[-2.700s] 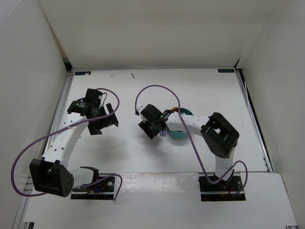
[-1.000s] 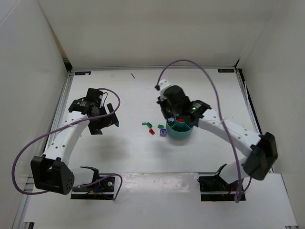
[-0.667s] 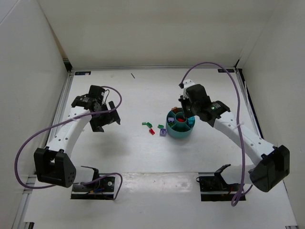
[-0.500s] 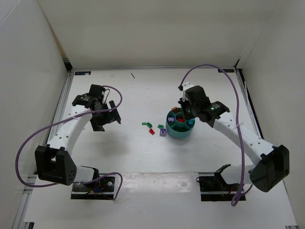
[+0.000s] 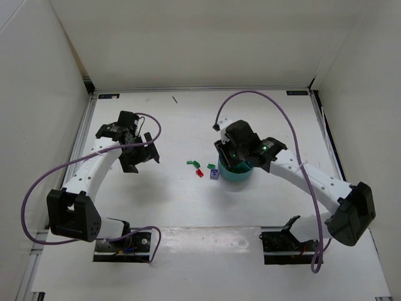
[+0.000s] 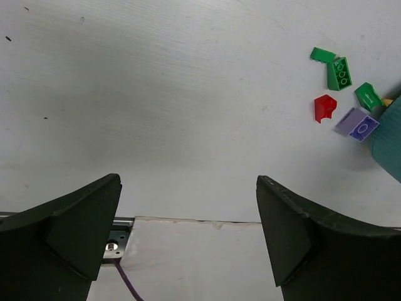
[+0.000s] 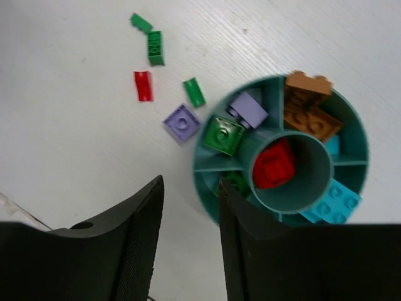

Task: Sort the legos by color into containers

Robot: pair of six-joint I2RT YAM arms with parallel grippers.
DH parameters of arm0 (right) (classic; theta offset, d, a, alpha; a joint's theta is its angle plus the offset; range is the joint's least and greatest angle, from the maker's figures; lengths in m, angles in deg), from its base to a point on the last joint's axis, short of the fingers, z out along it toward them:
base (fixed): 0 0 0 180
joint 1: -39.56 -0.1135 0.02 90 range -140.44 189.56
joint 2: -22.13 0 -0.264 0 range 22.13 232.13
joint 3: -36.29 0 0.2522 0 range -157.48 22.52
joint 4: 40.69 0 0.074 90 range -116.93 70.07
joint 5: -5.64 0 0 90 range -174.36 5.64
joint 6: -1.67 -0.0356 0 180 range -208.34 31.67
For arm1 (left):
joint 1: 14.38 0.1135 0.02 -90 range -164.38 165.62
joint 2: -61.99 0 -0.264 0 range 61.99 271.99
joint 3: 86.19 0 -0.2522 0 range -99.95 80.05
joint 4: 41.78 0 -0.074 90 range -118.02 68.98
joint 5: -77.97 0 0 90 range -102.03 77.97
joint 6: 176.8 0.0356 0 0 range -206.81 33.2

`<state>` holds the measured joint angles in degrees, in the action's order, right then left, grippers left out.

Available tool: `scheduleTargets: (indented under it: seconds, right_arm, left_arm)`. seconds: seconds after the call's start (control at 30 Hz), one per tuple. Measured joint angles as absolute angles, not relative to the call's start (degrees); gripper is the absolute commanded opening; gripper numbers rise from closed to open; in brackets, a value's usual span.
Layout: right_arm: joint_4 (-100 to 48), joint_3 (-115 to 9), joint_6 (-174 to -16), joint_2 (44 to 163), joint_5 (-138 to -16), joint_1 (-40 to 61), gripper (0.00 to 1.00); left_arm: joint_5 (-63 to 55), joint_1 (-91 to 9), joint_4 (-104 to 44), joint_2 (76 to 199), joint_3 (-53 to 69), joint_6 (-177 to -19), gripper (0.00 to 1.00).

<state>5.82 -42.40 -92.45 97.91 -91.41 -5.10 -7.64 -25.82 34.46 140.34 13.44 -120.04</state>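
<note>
The teal bowl (image 5: 241, 176) sits right of centre, and my right gripper (image 5: 227, 160) hovers over its left part. In the right wrist view the bowl (image 7: 358, 128) holds a red brick (image 7: 274, 164) in its centre cup, with green (image 7: 223, 135), purple (image 7: 247, 110), brown (image 7: 307, 106) and blue (image 7: 329, 202) bricks in the wedges. The right gripper (image 7: 190, 188) has its jaws parted with nothing between them. Another green brick (image 7: 235, 182) lies in a wedge at one fingertip. My left gripper (image 5: 139, 160) stands wide open, far left of the bowl.
Loose legos lie just left of the bowl: three green ones (image 7: 155, 47) (image 7: 141, 23) (image 7: 194, 91), a red one (image 7: 143, 85) and a purple one (image 7: 182, 122). The left wrist view also shows the red one (image 6: 324, 107) and the purple one (image 6: 357, 124). White walls enclose the table.
My right gripper has swung from the bowl's far side to its left part and is opening. The left arm has barely moved.
</note>
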Motion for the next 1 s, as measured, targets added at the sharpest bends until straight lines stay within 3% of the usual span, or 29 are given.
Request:
scheduleTargets:
  seconds: [0.1, 0.23, 0.4, 1.0]
  right_arm:
    - [4.8, -43.9, -91.6, 101.1, -90.4, -7.5, 0.46]
    - [2.7, -46.2, -90.9, 107.7, -89.2, -9.6, 0.63]
    - [0.6, -50.1, -90.2, 117.4, -86.6, -10.9, 0.72]
    - [-3.8, -53.9, -91.2, 132.1, -84.0, -12.3, 0.6]
  left_arm:
    - [-7.5, -25.8, 34.5, 140.3, 13.4, -120.0, 1.0]
    - [-7.5, -25.8, 34.5, 140.3, 13.4, -119.9, 1.0]
    - [-7.5, -25.8, 34.9, 140.3, 13.2, -119.5, 1.0]
    - [-8.2, -25.1, 36.6, 140.3, 12.9, -118.1, 1.0]
